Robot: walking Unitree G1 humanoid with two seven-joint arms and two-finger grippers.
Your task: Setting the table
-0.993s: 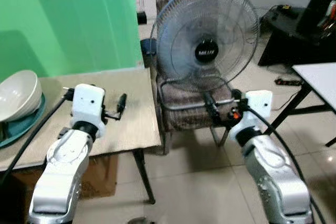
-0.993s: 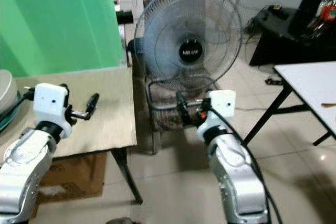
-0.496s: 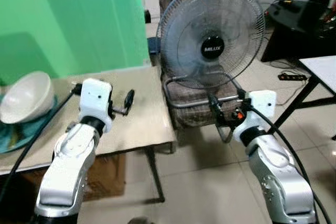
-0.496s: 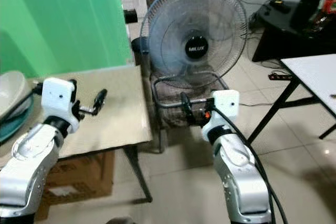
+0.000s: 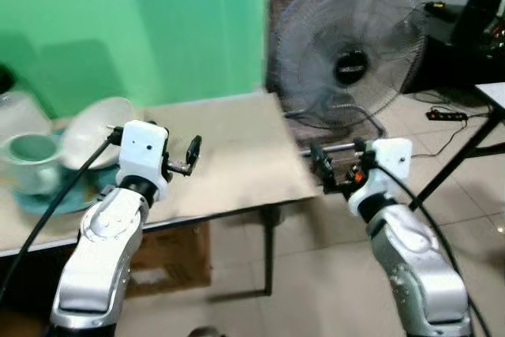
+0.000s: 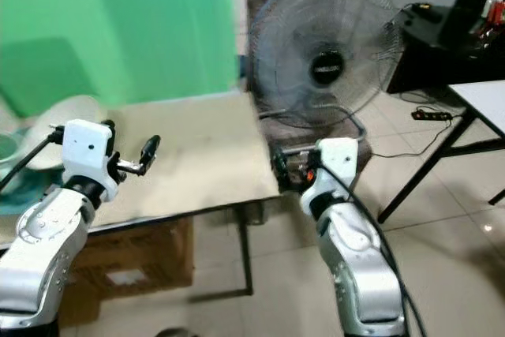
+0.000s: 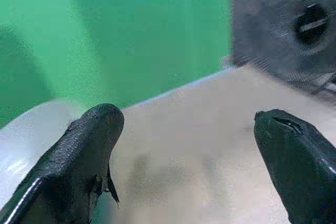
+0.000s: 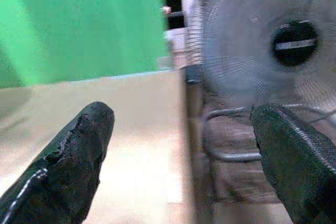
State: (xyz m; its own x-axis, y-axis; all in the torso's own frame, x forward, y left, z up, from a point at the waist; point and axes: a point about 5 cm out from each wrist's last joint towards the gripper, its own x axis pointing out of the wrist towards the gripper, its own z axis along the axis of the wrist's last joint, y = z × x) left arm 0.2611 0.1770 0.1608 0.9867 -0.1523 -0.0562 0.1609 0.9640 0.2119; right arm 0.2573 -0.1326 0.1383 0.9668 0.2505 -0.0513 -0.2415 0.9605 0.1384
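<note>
Beige and bare across most of its top, the table sits in front of you against a green backdrop. At its far left corner a white bowl leans tilted on a teal plate, with a pale green cup just beside it. Your left gripper hovers over the table's middle, fingers spread and empty. Your right gripper hangs off the table's right edge, fingers also parted and empty, before a standing fan. Compared with a second ago, your view has swung left, bringing the cup into sight.
</note>
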